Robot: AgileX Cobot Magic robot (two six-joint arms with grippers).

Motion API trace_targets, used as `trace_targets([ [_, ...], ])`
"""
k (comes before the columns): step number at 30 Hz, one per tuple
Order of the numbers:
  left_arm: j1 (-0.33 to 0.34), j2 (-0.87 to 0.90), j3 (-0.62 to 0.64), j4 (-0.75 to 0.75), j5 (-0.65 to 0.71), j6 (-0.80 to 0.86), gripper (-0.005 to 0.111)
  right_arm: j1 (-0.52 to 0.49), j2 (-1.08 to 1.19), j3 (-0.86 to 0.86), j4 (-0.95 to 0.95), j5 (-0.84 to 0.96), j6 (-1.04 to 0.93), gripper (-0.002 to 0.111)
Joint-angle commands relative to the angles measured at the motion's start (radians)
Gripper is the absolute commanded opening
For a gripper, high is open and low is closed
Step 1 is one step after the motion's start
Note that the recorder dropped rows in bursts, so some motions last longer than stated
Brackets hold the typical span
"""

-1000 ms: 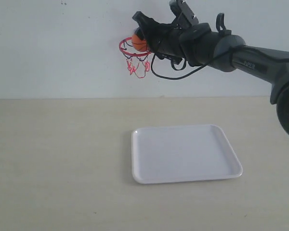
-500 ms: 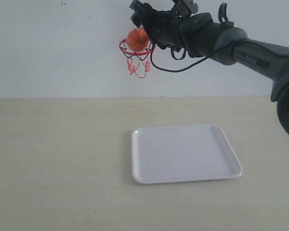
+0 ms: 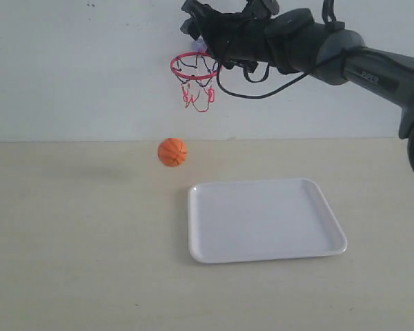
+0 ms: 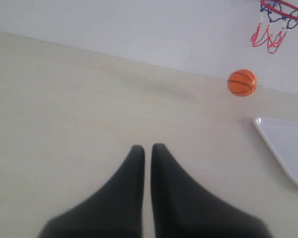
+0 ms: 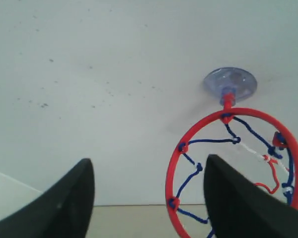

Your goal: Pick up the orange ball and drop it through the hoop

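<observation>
Spotted the orange ball [image 3: 172, 152] loose at centre-left of the frame, well below and slightly left of the hoop [image 3: 194, 66] and the spread-open, empty right gripper [image 5: 148, 168] up top, with the left gripper [image 4: 147, 148] pinched together on nothing.

The right arm [image 3: 359, 62] stretches high and across the middle, the right gripper [image 5: 148, 166] spread wide apart. The left gripper [image 4: 147, 148] is closed, with only a sliver between its fingers.

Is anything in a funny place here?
Yes: the orange ball is loose by the wall, below the hoop and beside the white tray, not in it. The right gripper is open and empty.
</observation>
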State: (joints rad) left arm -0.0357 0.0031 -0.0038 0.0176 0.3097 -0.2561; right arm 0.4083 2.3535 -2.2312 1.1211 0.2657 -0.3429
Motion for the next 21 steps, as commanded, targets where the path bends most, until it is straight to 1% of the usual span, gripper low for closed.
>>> trace_targets([
  [1,0.003,-0.003,0.004,0.001,-0.004,-0.006,0.004,-0.052,-0.079,-0.007,-0.067,0.168,-0.064,0.035],
  [2,0.003,-0.003,0.004,0.001,-0.004,-0.006,0.004,-0.060,-0.094,-0.007,-0.087,0.199,-0.071,0.027],
  [4,0.003,-0.003,0.004,0.001,-0.004,-0.006,0.004,-0.075,-0.129,-0.007,-0.146,0.278,-0.084,0.004],
  [5,0.003,-0.003,0.004,0.001,-0.004,-0.006,0.004,-0.086,-0.145,-0.007,-0.176,0.318,-0.084,0.000],
  [9,0.003,-0.003,0.004,0.001,-0.004,-0.006,0.004,-0.120,-0.201,0.007,-0.285,0.454,-0.048,0.000],
  [12,0.003,-0.003,0.004,0.001,-0.004,-0.006,0.004,-0.147,-0.250,0.058,-0.359,0.514,0.002,0.000],
  [14,0.003,-0.003,0.004,0.001,-0.004,-0.006,0.004,-0.161,-0.298,0.125,-0.361,0.534,-0.007,0.000],
  [16,0.003,-0.003,0.004,0.001,-0.004,-0.006,0.004,-0.161,-0.358,0.205,-0.415,0.525,0.009,0.000],
  [21,0.003,-0.003,0.004,0.001,-0.004,-0.006,0.004,-0.158,-0.529,0.479,-0.416,0.481,-0.036,0.000],
])
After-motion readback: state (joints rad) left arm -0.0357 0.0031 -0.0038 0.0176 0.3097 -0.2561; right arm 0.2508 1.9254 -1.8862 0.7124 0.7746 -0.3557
